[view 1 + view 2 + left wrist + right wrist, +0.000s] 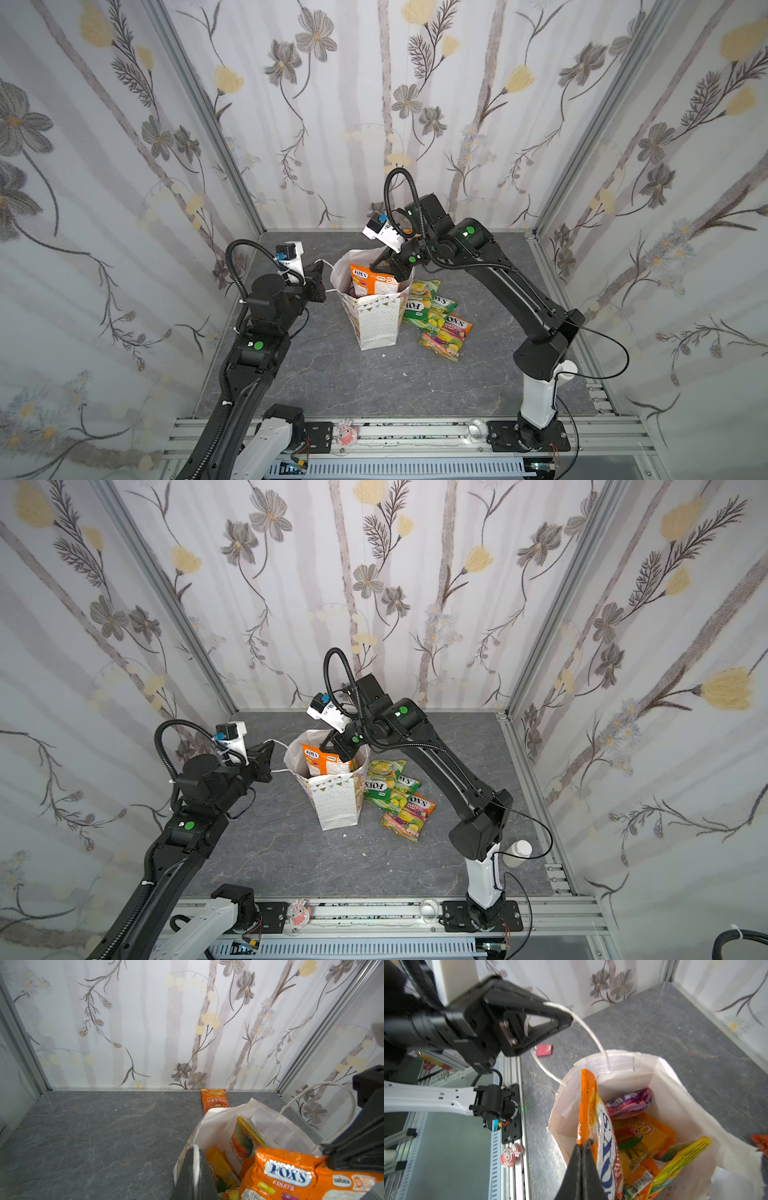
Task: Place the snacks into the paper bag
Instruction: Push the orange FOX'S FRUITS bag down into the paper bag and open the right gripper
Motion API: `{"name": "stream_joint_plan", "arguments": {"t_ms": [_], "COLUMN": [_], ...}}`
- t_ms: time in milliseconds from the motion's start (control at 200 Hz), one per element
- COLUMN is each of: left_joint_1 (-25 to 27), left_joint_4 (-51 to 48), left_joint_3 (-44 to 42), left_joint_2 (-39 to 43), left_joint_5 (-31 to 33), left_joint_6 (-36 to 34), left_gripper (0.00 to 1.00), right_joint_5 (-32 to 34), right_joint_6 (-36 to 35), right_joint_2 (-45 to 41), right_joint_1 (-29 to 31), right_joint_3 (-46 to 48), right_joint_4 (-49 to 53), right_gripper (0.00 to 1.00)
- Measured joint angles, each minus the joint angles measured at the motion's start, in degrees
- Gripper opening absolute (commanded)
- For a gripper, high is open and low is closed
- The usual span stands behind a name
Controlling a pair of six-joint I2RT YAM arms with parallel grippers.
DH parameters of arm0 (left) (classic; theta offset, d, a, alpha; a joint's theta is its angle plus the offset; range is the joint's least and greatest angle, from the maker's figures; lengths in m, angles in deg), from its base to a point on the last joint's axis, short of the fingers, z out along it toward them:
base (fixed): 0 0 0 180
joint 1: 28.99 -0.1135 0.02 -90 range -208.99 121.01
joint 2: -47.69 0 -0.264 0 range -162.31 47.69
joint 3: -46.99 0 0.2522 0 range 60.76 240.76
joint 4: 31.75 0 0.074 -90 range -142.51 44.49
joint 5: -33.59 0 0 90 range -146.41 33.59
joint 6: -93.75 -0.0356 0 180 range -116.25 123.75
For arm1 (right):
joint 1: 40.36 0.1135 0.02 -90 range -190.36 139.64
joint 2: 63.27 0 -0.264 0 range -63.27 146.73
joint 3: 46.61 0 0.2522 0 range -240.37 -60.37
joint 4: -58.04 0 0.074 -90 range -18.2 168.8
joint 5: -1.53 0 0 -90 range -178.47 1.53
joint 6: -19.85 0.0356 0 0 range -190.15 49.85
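The white paper bag [376, 324] [336, 808] stands upright and open mid-table. My left gripper [322, 276] [194, 1147] [562, 1018] is shut on its white cord handle [591, 1032], at the bag's left. Over the bag's mouth, my right gripper [395, 274] [582, 1146] is shut on the edge of an orange FOX'S packet [368, 280] [286, 1176] [591, 1109] that is partly inside. A purple-pink packet [631, 1101] and yellow-orange ones [645, 1132] lie in the bag. Two green-yellow FOX'S packets [436, 316] [395, 800] and a pink-yellow one lie on the table to its right. An orange packet [214, 1100] lies by the back wall.
A small flat red-pink object [544, 1050] lies on the grey table left of the bag. A pink figure [347, 432] and a clear cup [477, 428] sit on the front rail. A white bottle [567, 368] stands by the right arm's base. Flowered walls close three sides.
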Motion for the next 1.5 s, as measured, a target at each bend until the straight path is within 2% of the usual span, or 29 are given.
{"name": "stream_joint_plan", "arguments": {"t_ms": [520, 984, 1039, 1099, 1159, 1504], "left_joint_1": [0.0, 0.0, 0.0, 0.0, 0.0, 0.0], "left_joint_4": [0.0, 0.0, 0.0, 0.0, -0.02, -0.59], "left_joint_3": [0.0, -0.02, -0.02, -0.02, -0.02, 0.0], "left_joint_2": [0.09, 0.2, 0.24, 0.26, 0.24, -0.17], "left_joint_5": [-0.13, -0.11, -0.09, -0.02, 0.24, 2.47], "left_joint_6": [0.0, 0.0, 0.0, 0.0, 0.0, -0.15], "left_gripper": [0.0, 0.0, 0.0, 0.0, 0.0, 0.0], "right_joint_5": [-2.91, -2.89, -2.89, -2.97, -3.52, -4.35], "right_joint_6": [-13.75, -15.72, -15.69, -15.37, -15.28, -12.96], "right_joint_2": [6.29, 7.8, 7.63, 7.26, 6.82, 5.68], "right_joint_1": [0.07, 1.11, 1.18, 1.18, 1.18, 1.18], "right_joint_3": [-6.05, -6.16, -6.16, -6.16, -6.16, -6.25], "right_joint_4": [11.52, 11.37, 10.78, 10.34, 9.7, 7.43], "right_gripper": [0.0, 0.0, 0.11, 0.14, 0.25, 0.27]}}
